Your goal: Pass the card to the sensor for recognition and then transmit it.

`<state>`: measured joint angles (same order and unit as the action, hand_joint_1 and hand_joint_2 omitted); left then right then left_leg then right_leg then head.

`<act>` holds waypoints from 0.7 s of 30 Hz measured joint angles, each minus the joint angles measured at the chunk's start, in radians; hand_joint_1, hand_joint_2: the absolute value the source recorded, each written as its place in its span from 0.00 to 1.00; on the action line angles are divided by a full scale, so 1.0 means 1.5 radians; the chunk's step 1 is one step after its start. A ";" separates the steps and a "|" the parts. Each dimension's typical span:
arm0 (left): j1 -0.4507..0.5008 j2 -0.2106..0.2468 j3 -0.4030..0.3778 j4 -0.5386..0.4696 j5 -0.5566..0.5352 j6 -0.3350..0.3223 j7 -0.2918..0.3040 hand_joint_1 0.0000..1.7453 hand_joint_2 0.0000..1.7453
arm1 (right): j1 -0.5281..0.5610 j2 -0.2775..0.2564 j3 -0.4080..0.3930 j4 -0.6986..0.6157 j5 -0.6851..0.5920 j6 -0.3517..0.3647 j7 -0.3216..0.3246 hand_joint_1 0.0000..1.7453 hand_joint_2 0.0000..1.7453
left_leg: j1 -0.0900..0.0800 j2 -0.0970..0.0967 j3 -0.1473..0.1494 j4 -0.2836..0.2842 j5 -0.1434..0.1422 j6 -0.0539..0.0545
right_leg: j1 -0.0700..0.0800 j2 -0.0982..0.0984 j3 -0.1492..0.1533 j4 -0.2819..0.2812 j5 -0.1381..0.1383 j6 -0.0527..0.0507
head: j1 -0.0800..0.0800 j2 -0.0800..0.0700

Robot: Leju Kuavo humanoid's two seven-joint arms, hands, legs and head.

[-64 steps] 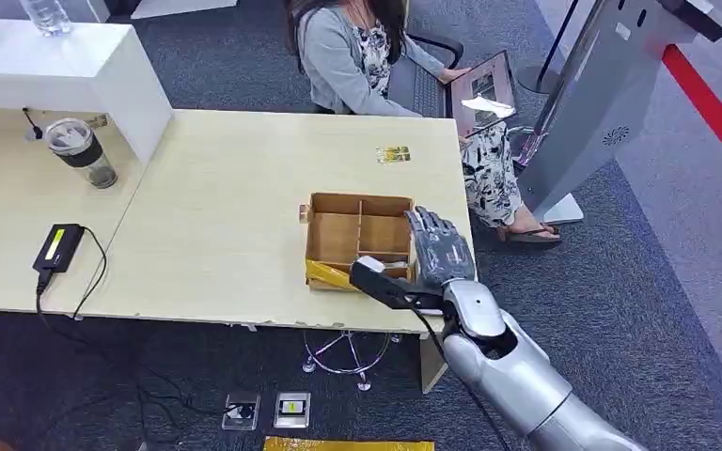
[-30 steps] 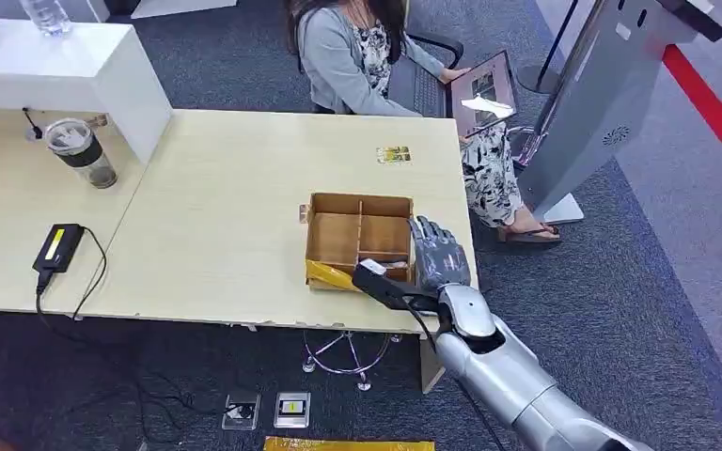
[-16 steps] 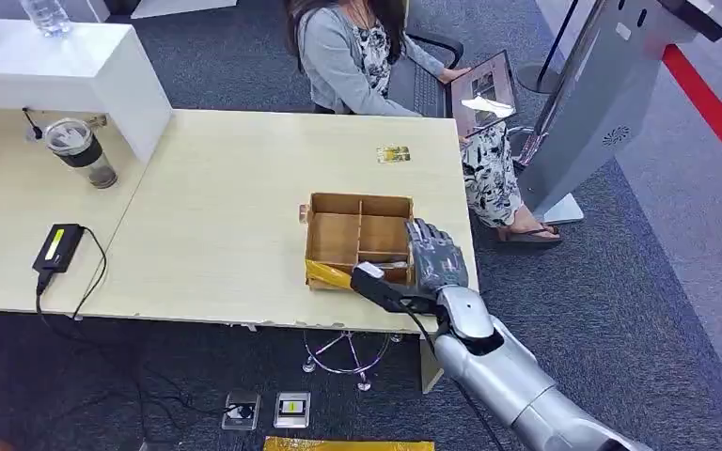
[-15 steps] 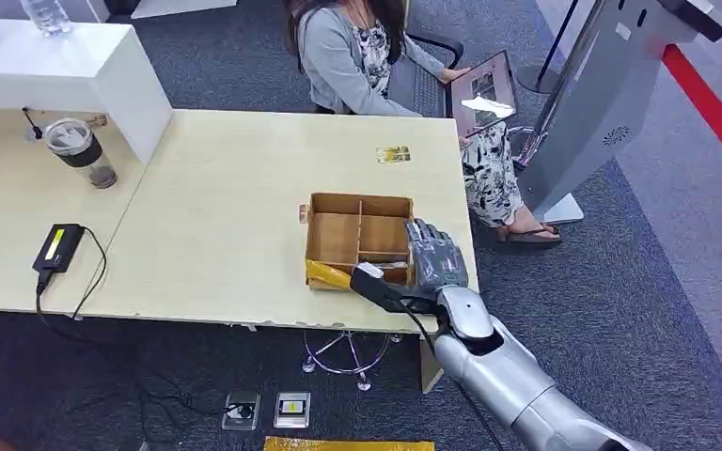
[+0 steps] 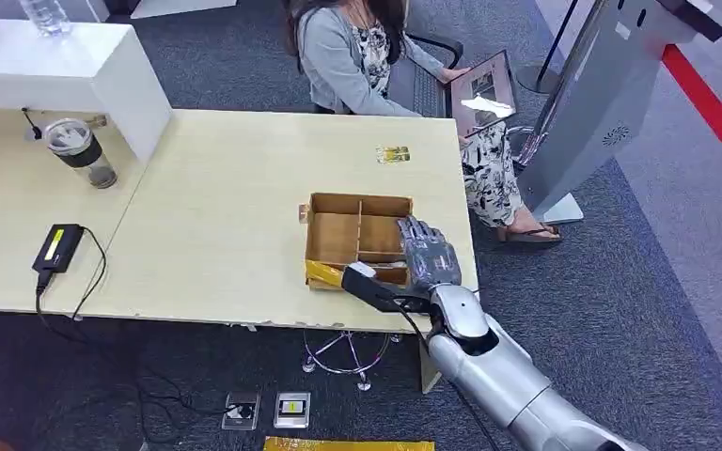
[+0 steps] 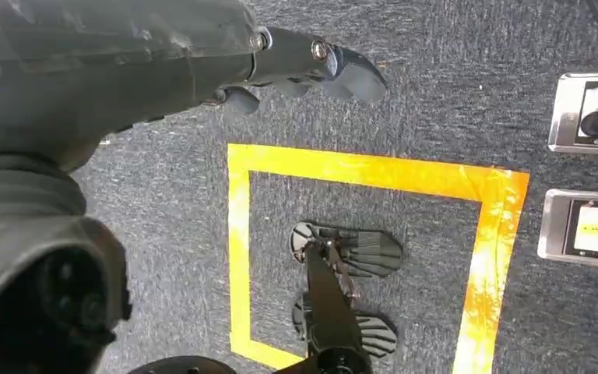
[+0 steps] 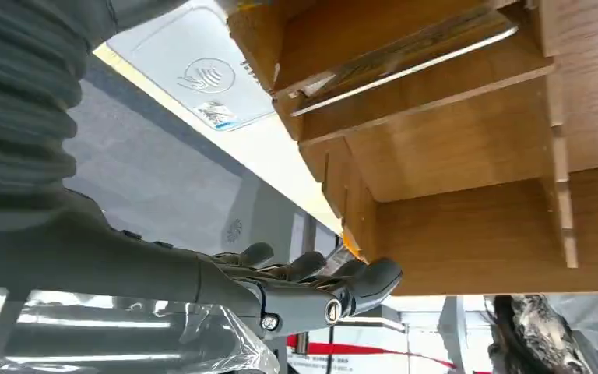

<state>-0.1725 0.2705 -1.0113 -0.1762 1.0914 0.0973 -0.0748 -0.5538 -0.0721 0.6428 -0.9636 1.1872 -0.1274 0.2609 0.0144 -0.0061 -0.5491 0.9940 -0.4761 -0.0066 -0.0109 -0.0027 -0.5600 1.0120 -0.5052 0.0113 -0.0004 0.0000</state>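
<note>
Brown wooden box (image 5: 357, 235), pale wood table (image 5: 226, 216), dark grey carpet (image 5: 620, 282), yellow floor tape (image 6: 358, 167).

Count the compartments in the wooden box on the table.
4 visible: the wooden box has two far compartments side by side and two near ones; the right hand covers part of the right side, so more dividers may be hidden.

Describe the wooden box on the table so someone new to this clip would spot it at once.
Start at the large pale table and go to its near right corner, by the robot's right hand. The box is an open brown wooden tray split into compartments, with yellow tape on its near corner, the table's only brown thing.
</note>
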 joint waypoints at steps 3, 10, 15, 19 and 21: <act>0.000 -0.001 0.000 0.000 0.001 0.000 0.000 0.00 0.00 | 0.000 0.001 0.001 -0.010 0.000 0.007 -0.001 0.00 1.00 | 0.000 0.000 0.000 0.000 0.000 0.000 | 0.000 0.000 0.000 0.000 0.000 0.000 | 0.000 0.000; 0.000 -0.002 0.000 0.000 0.004 0.003 0.000 0.00 0.00 | 0.000 0.002 0.009 -0.026 -0.014 0.022 -0.001 0.00 1.00 | 0.000 0.000 0.000 0.000 0.000 0.000 | 0.000 0.000 0.000 0.000 0.000 0.000 | 0.000 0.000; 0.000 -0.003 0.000 0.000 0.005 0.004 0.000 0.00 0.00 | 0.000 0.006 0.014 -0.025 -0.022 0.022 -0.004 0.00 1.00 | 0.000 0.000 0.000 0.000 0.000 0.000 | 0.000 0.000 0.000 0.000 0.000 0.000 | 0.000 0.000; 0.000 -0.003 0.000 0.000 0.006 0.005 0.000 0.00 0.00 | 0.000 0.006 0.018 -0.025 -0.024 0.022 -0.003 0.00 1.00 | 0.000 0.000 0.000 0.000 0.000 0.000 | 0.000 0.000 0.000 0.000 0.000 0.000 | 0.000 0.000; 0.000 -0.003 0.000 0.000 0.006 0.006 0.000 0.00 0.00 | 0.000 0.006 0.019 -0.025 -0.026 0.024 0.000 0.00 1.00 | 0.000 0.000 0.000 0.000 0.000 0.000 | 0.000 0.000 0.000 0.000 0.000 0.000 | 0.000 0.000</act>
<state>-0.1725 0.2663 -1.0113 -0.1762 1.0998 0.1057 -0.0751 -0.5537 -0.0626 0.6706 -1.0010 1.1475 -0.0916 0.2605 0.0144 -0.0062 -0.5493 0.9940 -0.4761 -0.0066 -0.0109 -0.0029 -0.5600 1.0119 -0.5052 0.0113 0.0000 0.0000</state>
